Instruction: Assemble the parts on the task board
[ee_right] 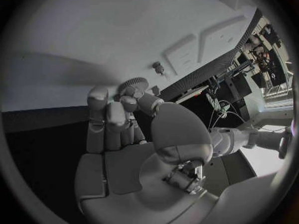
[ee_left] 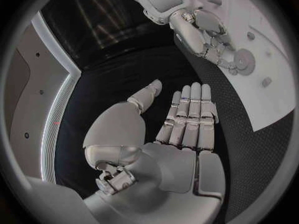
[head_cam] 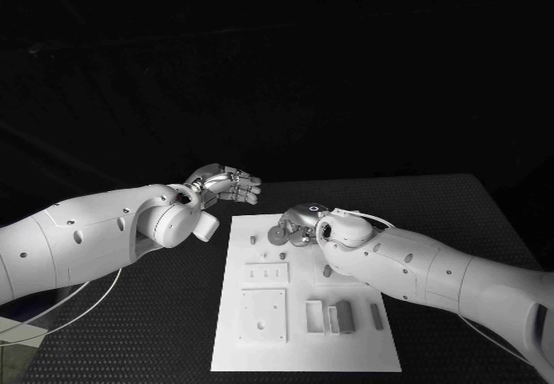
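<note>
R hand [head_cam: 303, 222] was down at the far end of the white board [head_cam: 303, 348], fingers [ee_right: 129, 104] pinched on a small toothed gear [ee_right: 133, 83], thumb against fingertips, rest curled in. From the L wrist cam the gear [ee_left: 241, 59] sat flat on or just above the board surface; I couldn't tell whether it was already seated. A small peg [ee_right: 159, 67] stood just beside it on the board, prob. where a gear belongs, tho I couldn't confirm.

L hand [head_cam: 226, 184] hung over the black bench [head_cam: 462, 200] off the board's far L corner, fingers straight and together, thumb out, holding nothing, well apart from the parts.

My take on doing this step well: I kept the gear level, since a tilted bore would jam on a peg. Best to line up by the R wrist cam, lower slow, and let go only once it drops flat. A light wiggle would help the teeth mesh w/ any neighbour.

Near end of board: raised plates [head_cam: 263, 314] and a few grey bars [head_cam: 343, 316], untouched. I judged the job early on.
</note>
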